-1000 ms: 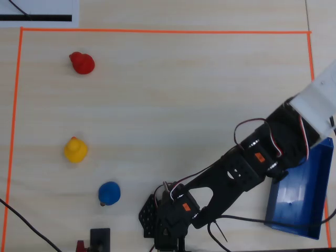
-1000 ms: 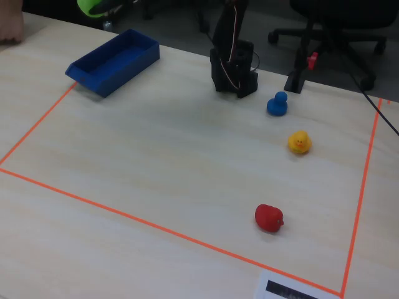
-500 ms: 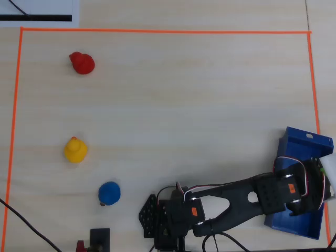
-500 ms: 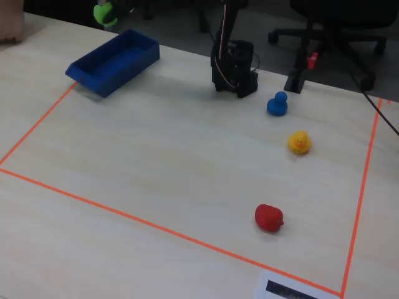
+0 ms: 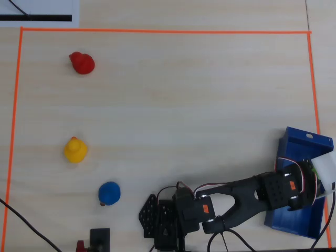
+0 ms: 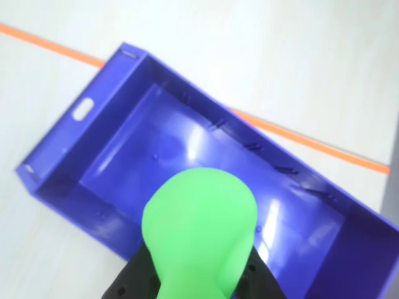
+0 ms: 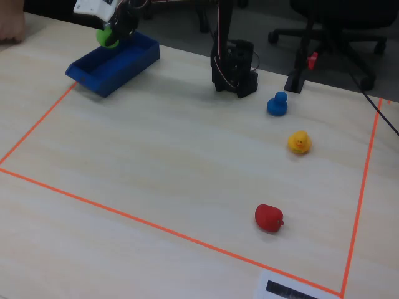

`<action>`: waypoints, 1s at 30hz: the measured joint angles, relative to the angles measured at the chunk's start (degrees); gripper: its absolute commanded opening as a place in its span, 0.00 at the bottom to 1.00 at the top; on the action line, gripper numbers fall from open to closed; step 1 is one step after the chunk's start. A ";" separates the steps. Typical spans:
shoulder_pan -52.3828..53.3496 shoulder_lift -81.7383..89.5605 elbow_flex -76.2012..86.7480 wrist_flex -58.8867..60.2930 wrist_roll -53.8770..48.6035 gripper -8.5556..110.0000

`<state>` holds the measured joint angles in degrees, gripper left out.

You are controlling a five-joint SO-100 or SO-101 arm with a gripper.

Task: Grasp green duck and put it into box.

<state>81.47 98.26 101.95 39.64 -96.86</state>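
The green duck is held between my gripper's black fingers; it fills the lower middle of the wrist view. It hangs above the open dark-blue box, over the box's inside. In the fixed view the gripper holds the green duck above the far end of the box at the top left. In the overhead view the arm reaches right over the box, and the wrist hides the duck almost wholly.
A red duck, a yellow duck and a blue duck stand on the left of the table. An orange tape line frames the work area. The arm's base sits at the bottom edge.
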 measured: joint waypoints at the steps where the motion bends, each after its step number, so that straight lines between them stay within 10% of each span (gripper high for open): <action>1: 0.00 -0.62 0.18 -0.53 0.00 0.07; 30: -1.76 -17.40 -2.72 -10.72 -2.55 0.20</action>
<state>79.72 80.86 99.23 28.92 -99.40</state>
